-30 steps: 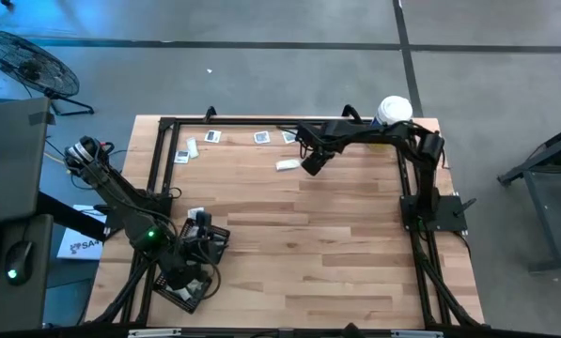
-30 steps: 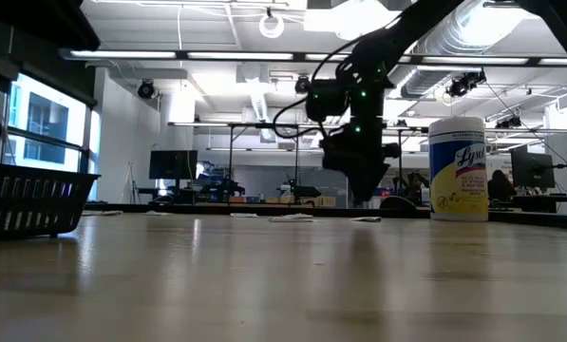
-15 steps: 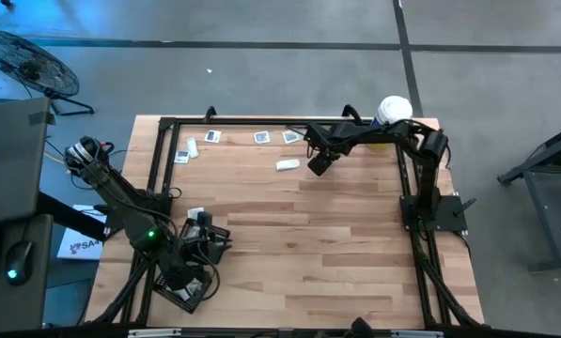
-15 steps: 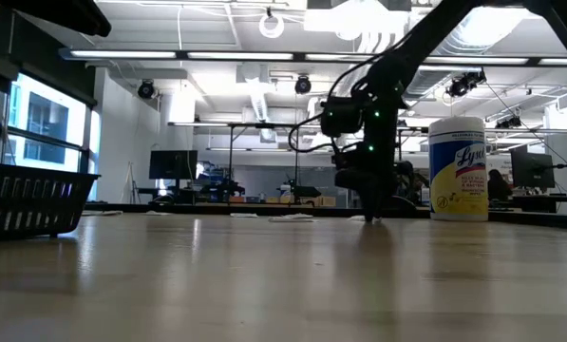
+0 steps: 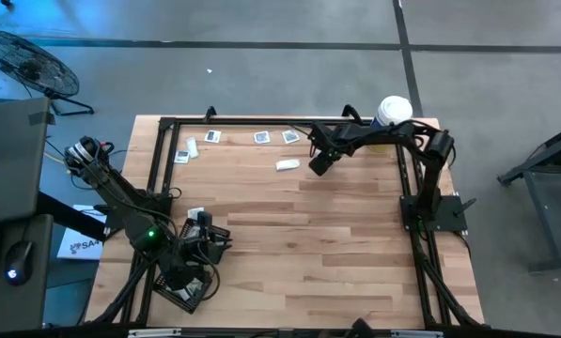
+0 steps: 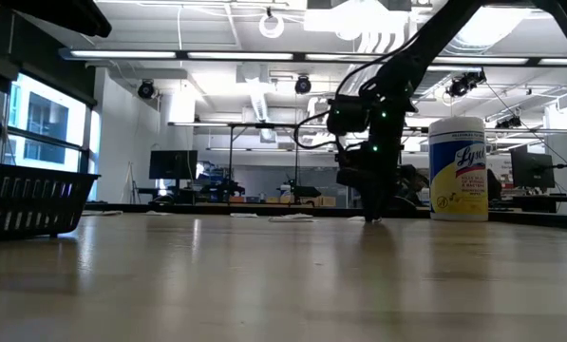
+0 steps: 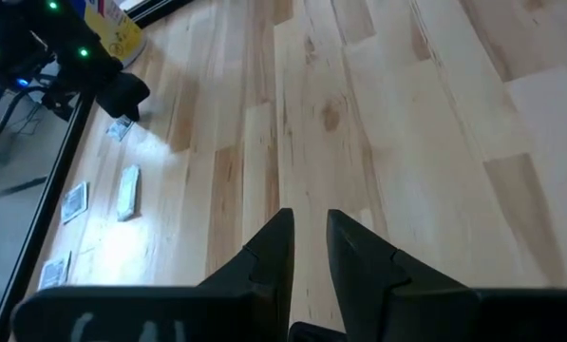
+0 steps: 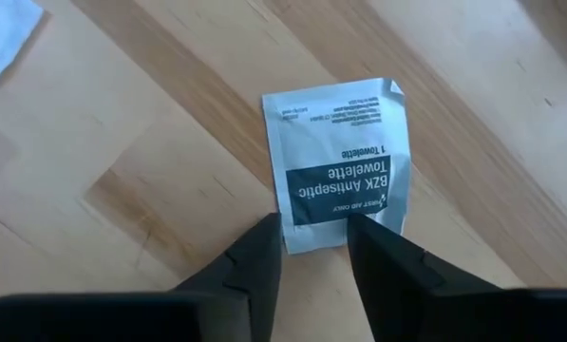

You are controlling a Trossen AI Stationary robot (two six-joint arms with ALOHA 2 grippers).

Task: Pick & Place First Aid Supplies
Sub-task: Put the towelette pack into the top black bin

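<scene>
**Fingers astride the towelette**

My right claw (image 8: 311, 256) is down at the far side of the table (image 5: 336, 253), jaws parted, one finger on each side of the near edge of a towelette packet (image 8: 340, 161). I judge it not yet gripped. It lies flat on the wood, just right of the strip wrapper (image 5: 288, 165) and short of the canister (image 5: 394, 111).

The packet looks feather-light, thin and limp, with a slick foil skin, so I expect it to slide or buckle rather than lift cleanly. My best hold is probably across that near edge, pinching so the foil bows up between my fingertips.

My right wrist camera alone reads the label and shows the fingers straddling the edge. From overhead the packet is hidden under my claw (image 5: 316, 165), though three more packets (image 5: 261, 137) show along the far rail. The low view shows my fingertips reaching the tabletop.

My left claw (image 7: 307, 252) waits at the near left by the mesh tray (image 5: 188, 296), fingers slightly apart and empty.
</scene>
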